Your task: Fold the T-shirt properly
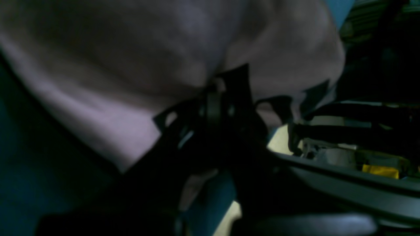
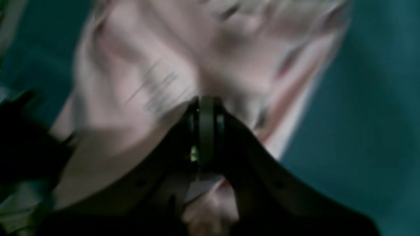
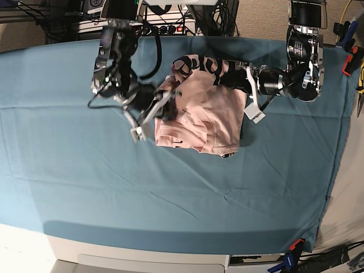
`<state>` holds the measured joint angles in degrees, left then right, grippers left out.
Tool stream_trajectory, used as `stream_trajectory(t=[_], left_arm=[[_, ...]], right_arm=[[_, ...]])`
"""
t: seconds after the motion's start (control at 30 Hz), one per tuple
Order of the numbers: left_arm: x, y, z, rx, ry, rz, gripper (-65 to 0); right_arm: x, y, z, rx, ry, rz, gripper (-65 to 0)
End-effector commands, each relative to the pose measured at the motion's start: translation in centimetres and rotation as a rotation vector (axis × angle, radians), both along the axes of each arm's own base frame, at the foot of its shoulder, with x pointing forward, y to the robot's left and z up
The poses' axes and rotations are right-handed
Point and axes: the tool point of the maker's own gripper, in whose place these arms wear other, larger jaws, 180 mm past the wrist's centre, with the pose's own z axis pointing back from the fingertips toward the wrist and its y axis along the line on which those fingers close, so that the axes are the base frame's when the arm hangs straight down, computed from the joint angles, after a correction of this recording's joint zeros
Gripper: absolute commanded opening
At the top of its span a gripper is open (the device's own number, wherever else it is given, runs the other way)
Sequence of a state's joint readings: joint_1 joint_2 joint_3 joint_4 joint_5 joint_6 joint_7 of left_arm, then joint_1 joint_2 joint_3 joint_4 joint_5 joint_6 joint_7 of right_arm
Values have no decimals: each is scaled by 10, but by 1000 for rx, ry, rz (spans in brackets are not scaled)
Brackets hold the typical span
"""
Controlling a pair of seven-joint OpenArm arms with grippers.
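Observation:
The pale pink T-shirt (image 3: pixel 202 111) lies bunched and partly folded on the teal cloth in the middle of the base view, with black lettering (image 3: pixel 199 64) showing along its far edge. My left gripper (image 3: pixel 226 74) comes in from the right and is shut above the T-shirt's far right edge; up close, the left gripper (image 1: pixel 215 90) pinches no fabric. My right gripper (image 3: pixel 166 103) is shut and empty above the left edge of the T-shirt. In the blurred right wrist view, the right gripper (image 2: pixel 206 103) has its fingers together, with the T-shirt (image 2: pixel 147 65) spreading out below them.
The teal table cloth (image 3: pixel 170 187) covers the whole table. Cables and power strips (image 3: pixel 170 20) run along the far edge. Tools (image 3: pixel 351 45) lie off the right end. A clamp (image 3: pixel 293 250) grips the cloth's near right corner.

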<state>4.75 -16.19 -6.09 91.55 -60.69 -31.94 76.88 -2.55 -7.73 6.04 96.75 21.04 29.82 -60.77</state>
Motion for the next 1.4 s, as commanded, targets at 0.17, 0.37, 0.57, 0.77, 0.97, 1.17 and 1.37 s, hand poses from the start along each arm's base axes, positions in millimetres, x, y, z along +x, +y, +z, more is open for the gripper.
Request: stream_trajectory(t=[0.17,0.37,0.57,0.77,0.97,1.17,1.37], left_arm=[[7,3,6,8,-31,4,-650],[14,5,10,18,-58,7,-650],[40,14,27,83,-171,52,-650],[69,30,48,107,-270,121,-650],[100,75,59,190,-330,291,-650],[115,142,70,316,-360,463,-650],[116,196,83,420,-381,565,-650]], right_arm=[[39,-9,13,-21,-66,-13,-650],[62,-21,33,-51,-125,-17,-650],[68,-21,39,-49,-143,-22,-650],[70,-27,41,-61,-157,-27,-650],[77,-54,39,-167,-166,-59,-650],[88,-85,47,-264,-182,-104,-650],[92,-121,52,-321,-192,-184,-650]])
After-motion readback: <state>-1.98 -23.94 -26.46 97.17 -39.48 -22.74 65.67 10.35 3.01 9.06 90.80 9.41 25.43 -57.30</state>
